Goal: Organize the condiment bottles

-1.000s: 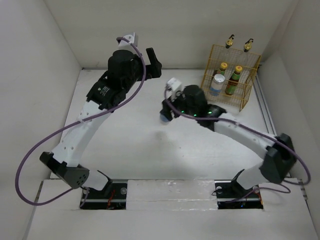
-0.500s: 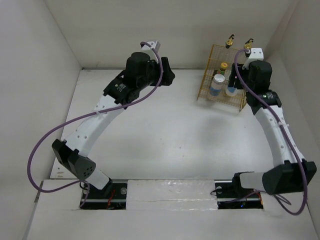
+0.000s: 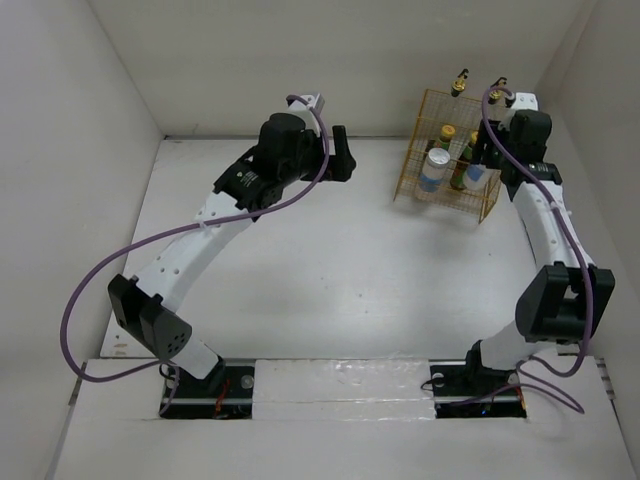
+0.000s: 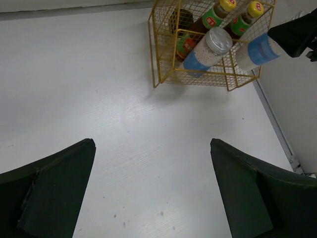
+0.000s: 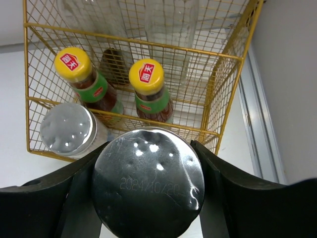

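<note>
My right gripper (image 5: 148, 194) is shut on a silver-lidded, blue-labelled jar (image 5: 148, 188), held over the front right corner of the yellow wire rack (image 3: 421, 118). The held jar (image 3: 475, 176) also shows in the left wrist view (image 4: 258, 49). Inside the rack stand the other silver-lidded jar (image 5: 68, 129) at front left, two dark sauce bottles with yellow caps (image 5: 73, 63) (image 5: 146, 74) behind it, and two clear glass bottles (image 5: 171, 25) (image 5: 84, 15) at the back, their spouts (image 3: 461, 82) rising above the rack. My left gripper (image 4: 152, 143) is open and empty over bare table left of the rack.
The rack (image 4: 159, 59) stands in the far right corner, close to the right wall (image 3: 590, 150) and back wall. A metal rail (image 5: 260, 124) runs along the table's right edge beside the rack.
My right arm has swung from the middle of the table to the rack, carrying the jar. My left arm has shifted right, toward the rack.
</note>
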